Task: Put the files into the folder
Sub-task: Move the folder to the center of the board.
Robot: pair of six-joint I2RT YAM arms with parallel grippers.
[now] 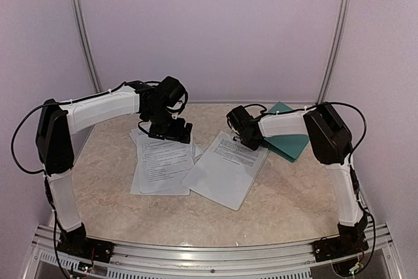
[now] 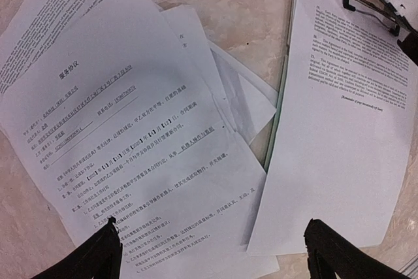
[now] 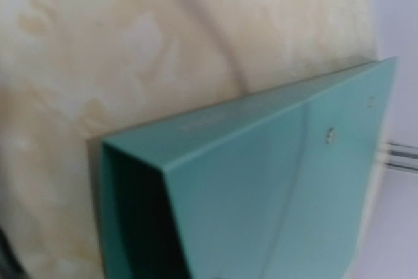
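My left gripper [image 2: 212, 256] hangs wide apart over the files [image 2: 130, 135] at left. My right gripper [image 1: 245, 135] is closed together beside the folder [image 3: 281, 181], far right.

I see the files [image 1: 162, 161] as loose white sheets of black print, overlapping in a flat pile left of centre. One more printed sheet [image 1: 225, 169] lies flat just to their right. The folder [image 1: 292, 143], thin teal-green card, sits far right, its cover raised in a wedge.
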